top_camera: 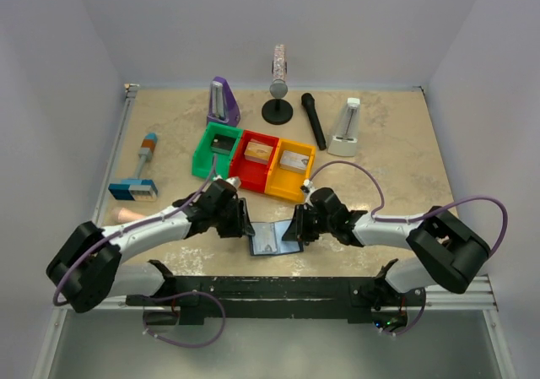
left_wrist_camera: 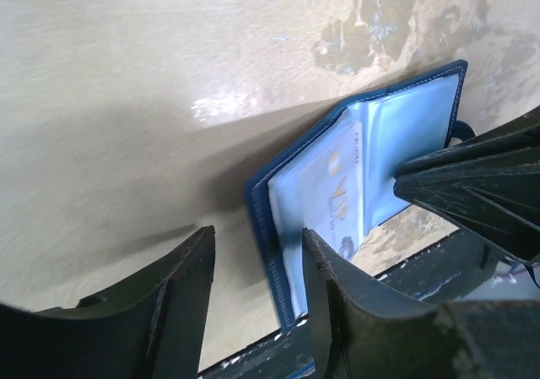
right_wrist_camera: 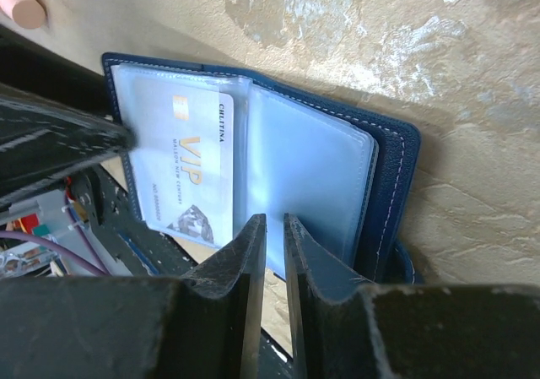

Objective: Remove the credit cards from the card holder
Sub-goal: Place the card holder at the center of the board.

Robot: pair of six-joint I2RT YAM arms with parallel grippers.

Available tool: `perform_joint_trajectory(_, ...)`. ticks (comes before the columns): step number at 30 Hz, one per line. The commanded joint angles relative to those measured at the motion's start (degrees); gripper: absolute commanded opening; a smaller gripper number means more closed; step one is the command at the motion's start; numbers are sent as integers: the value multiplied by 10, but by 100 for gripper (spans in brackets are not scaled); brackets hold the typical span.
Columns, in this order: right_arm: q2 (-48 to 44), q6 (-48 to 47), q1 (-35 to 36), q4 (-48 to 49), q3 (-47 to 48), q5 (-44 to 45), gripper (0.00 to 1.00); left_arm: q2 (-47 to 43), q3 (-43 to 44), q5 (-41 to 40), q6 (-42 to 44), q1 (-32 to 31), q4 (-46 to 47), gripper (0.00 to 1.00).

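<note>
- Wallet [top_camera: 272,240] lies open at the desk's near edge; pale card [right_wrist_camera: 190,172] still pocketed, none seen out.
- Left gripper [left_wrist_camera: 256,240] apart; right gripper [right_wrist_camera: 274,223] nearly together, grip unclear.

From above, the left gripper [top_camera: 243,220] and the right gripper [top_camera: 295,225] hid the sides of the card holder [top_camera: 268,242]. The small print on the pale card [right_wrist_camera: 190,176] was too fine to read.
</note>
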Motion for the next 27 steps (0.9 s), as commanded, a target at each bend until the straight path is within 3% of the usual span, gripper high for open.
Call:
perform_joint_trajectory(1, -7, -11, -4, -24, 3, 6, 20, -90, 25, -91, 10, 3, -100, 49)
perform_joint_trajectory(5, -12, -17, -4, -30, 5, 11, 20, -177, 18, -102, 5, 3, -117, 46)
perform_joint_trajectory(10, -12, -18, -4, -32, 8, 13, 20, -221, -31, 10, -2, 0, 43, 39)
perform_joint_trajectory(13, -11, -18, -3, -33, 8, 11, 20, -194, -38, 55, -8, -17, 119, 34)
perform_joint_trajectory(18, -16, -20, -3, -41, 10, 15, 20, -134, -25, 42, 6, -67, 157, 20)
perform_joint_trajectory(22, -22, -22, -3, -47, 10, 17, 20, -92, -45, 34, -12, -70, 171, 5)
perform_joint_trajectory(27, -37, -27, -3, -58, 8, 18, 20, -60, -73, 6, -25, -71, 172, 0)
